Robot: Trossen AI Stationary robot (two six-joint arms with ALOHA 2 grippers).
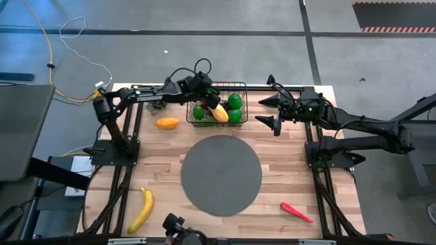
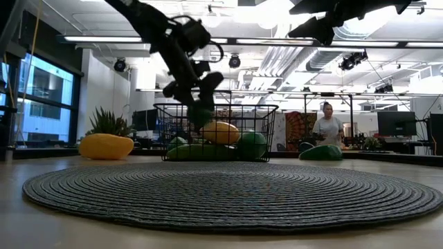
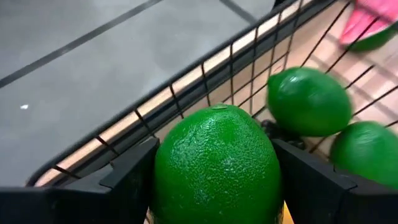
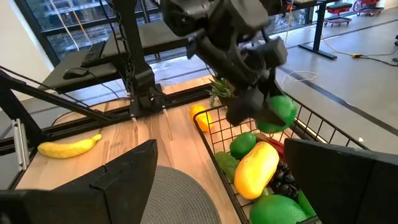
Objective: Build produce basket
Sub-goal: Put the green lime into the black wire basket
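The black wire-mesh basket (image 1: pixel 218 103) stands at the table's far middle. In it lie limes (image 1: pixel 235 102), a yellow piece (image 4: pixel 255 168), dark grapes (image 4: pixel 285 177) and other produce. My left gripper (image 1: pixel 204 101) reaches over the basket's left end, shut on a green lime (image 3: pixel 217 165). That lime also shows in the right wrist view (image 4: pixel 277 112) and in the low view (image 2: pixel 201 111). My right gripper (image 1: pixel 264 111) hovers open just right of the basket, with nothing between its fingers. My left gripper pinches the lime between its two fingers (image 3: pixel 127 180), one on each of its opposite sides (image 3: pixel 165 174). The fingers slant down from the table's left. The lime hangs about level with the basket's rim (image 2: pixel 214 106), clear of the produce below.
A round grey mat (image 1: pixel 221 175) fills the table's middle. A banana (image 1: pixel 142 209) lies near the front left corner and a red chilli (image 1: pixel 296 212) at the front right. An orange-yellow piece (image 1: pixel 167 123) and a leafy green (image 1: pixel 155 105) lie left of the basket.
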